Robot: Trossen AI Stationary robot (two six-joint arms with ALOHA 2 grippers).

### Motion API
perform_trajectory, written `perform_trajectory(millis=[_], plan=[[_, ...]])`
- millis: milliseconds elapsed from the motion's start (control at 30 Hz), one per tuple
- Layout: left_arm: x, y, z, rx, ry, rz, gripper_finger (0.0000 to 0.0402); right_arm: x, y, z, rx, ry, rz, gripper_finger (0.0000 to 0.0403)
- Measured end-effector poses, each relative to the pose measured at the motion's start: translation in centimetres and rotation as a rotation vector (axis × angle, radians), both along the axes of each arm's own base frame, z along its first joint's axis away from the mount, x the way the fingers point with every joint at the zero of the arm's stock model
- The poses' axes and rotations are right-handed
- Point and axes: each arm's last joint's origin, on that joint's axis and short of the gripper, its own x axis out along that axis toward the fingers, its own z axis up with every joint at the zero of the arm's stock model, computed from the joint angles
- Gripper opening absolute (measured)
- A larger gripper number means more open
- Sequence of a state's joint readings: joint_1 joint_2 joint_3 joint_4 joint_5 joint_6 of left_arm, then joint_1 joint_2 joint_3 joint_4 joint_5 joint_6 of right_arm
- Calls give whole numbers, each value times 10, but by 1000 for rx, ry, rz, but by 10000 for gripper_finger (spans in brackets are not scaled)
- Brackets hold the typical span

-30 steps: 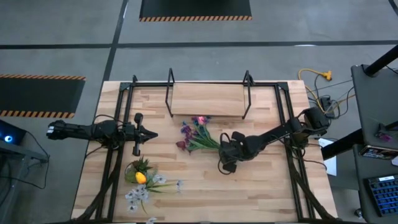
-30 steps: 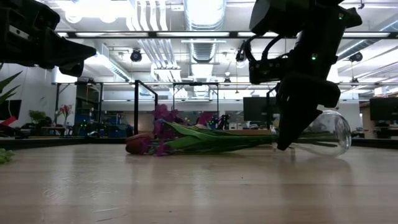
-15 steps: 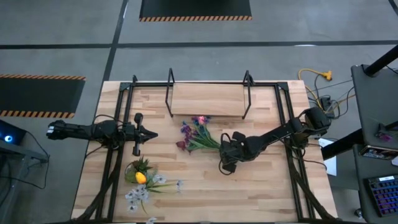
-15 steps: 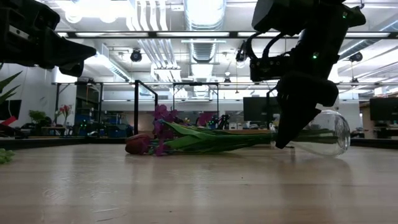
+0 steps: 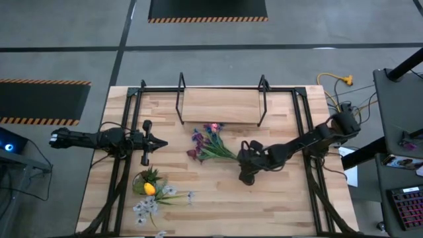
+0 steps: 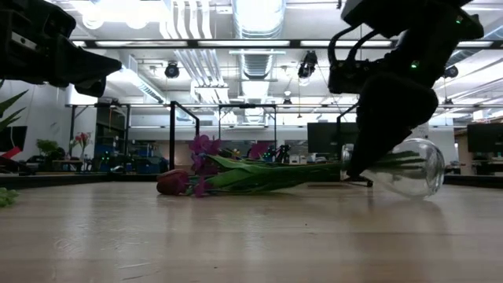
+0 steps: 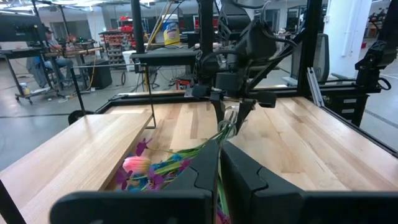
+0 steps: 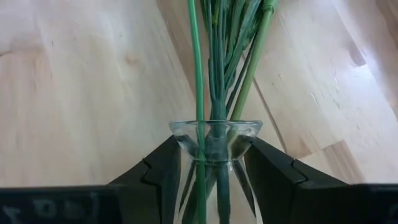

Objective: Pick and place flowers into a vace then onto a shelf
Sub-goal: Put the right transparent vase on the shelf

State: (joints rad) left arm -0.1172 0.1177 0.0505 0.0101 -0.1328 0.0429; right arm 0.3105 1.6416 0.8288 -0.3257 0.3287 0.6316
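While clamped on the clear vase point(image 8: 214, 149) neck mid-frame, right gripper point(image 8: 214, 171) gripping, flower stems point(image 8: 217, 68) inside; left gripper point(image 5: 151, 142) clenched

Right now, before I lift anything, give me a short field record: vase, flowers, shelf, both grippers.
vase: clear glass vase on its side on the table, neck between the right gripper's fingers
flowers: purple and pink bunch lying flat, stems inside the vase; second bunch loose near the front left
shelf: wooden shelf at the back, nothing on it
right gripper: shut on the vase neck
left gripper: shut, empty, waiting at left
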Motion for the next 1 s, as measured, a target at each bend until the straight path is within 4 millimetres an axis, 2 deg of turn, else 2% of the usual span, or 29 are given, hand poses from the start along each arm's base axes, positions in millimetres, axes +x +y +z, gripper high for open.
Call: perform_trajectory(millis=[267,1000], plan=[[0,0,0,0,0,0,0,-12,-2,-1,25,-45,-33,143],[0,0,0,0,-2,0,0,-5,-2,-1,34,-93,15,143]])
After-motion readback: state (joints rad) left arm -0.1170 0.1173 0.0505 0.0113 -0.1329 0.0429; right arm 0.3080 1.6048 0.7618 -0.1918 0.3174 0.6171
